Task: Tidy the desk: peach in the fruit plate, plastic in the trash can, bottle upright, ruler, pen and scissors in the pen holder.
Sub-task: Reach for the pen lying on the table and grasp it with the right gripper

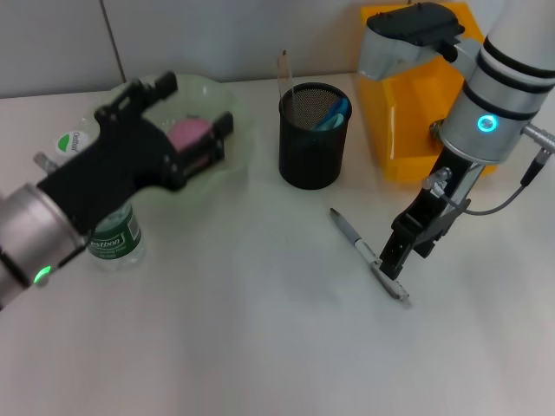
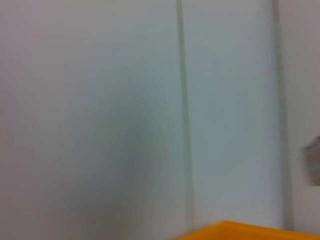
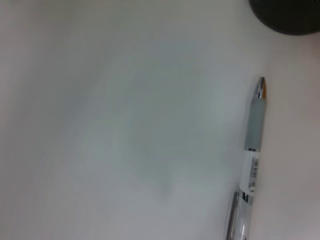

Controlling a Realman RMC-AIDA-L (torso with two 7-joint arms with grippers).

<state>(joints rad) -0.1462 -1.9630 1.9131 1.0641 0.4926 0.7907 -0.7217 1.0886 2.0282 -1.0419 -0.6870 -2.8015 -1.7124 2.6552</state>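
A white counter (image 1: 260, 329) runs back to a pale wall. The right hand (image 1: 397, 256) hangs low over the near end of the pen (image 1: 368, 254), its black fingers just above or touching the barrel; they are partly open. The pen lies flat on the counter, slanting away from the holder (image 1: 315, 136), and the right wrist view shows its grey grip and metal tip pointing toward that holder. The black mesh holder stands upright near the middle, with a clear ruler (image 1: 284, 74) and something blue-handled (image 1: 334, 113) standing in it. Just beside it on the right is the orange bin (image 1: 408, 130).

The left hand (image 1: 186, 117) hovers over the green plate (image 1: 230, 121), fingers apart and gripping nothing. A pink peach (image 1: 189, 133) sits in the plate beneath it. The bottle (image 1: 113, 238) stands upright near the plate, partly hidden by the left arm.
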